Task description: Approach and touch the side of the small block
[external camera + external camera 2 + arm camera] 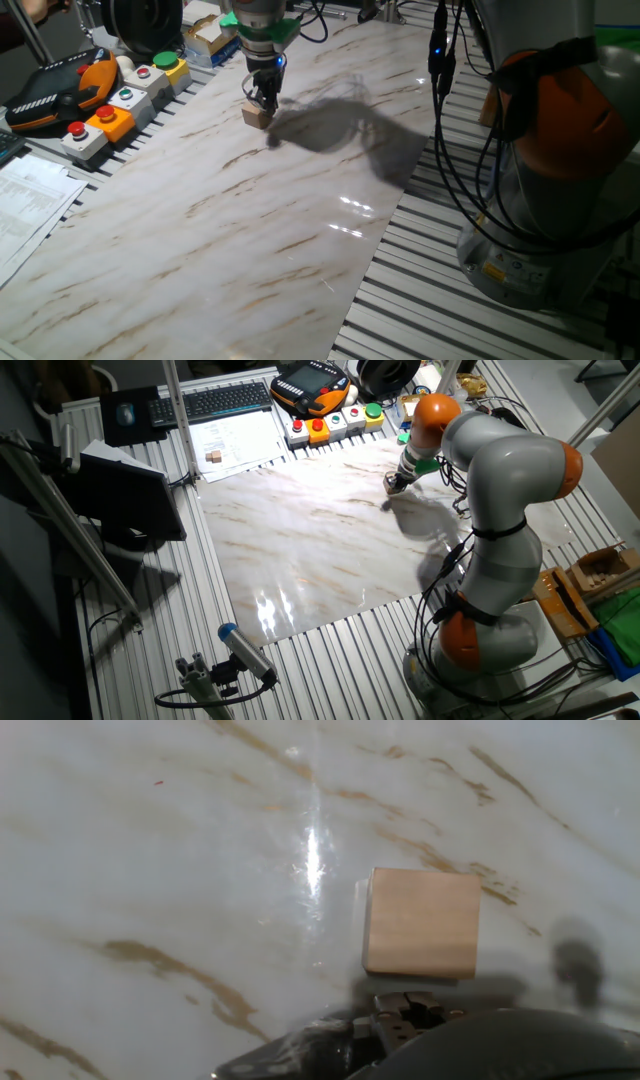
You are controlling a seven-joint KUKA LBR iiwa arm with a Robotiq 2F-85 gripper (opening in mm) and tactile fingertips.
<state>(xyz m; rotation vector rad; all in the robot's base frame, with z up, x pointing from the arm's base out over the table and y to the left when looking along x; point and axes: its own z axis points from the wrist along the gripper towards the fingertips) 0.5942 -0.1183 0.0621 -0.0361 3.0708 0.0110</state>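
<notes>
Hand view: 1 small block [420, 923], 1 claw [405, 1010].

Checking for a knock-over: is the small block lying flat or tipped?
Flat: the small block shows one square face, resting on the marble tabletop beside the gripper.

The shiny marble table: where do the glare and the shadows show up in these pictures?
One fixed view: white glare streaks on the marble table, and the arm's dark shadow spreading beside the small block. The other fixed view: glare near the front edge. Hand view: a bright vertical streak left of the block, with the claw blurred at the bottom.
</notes>
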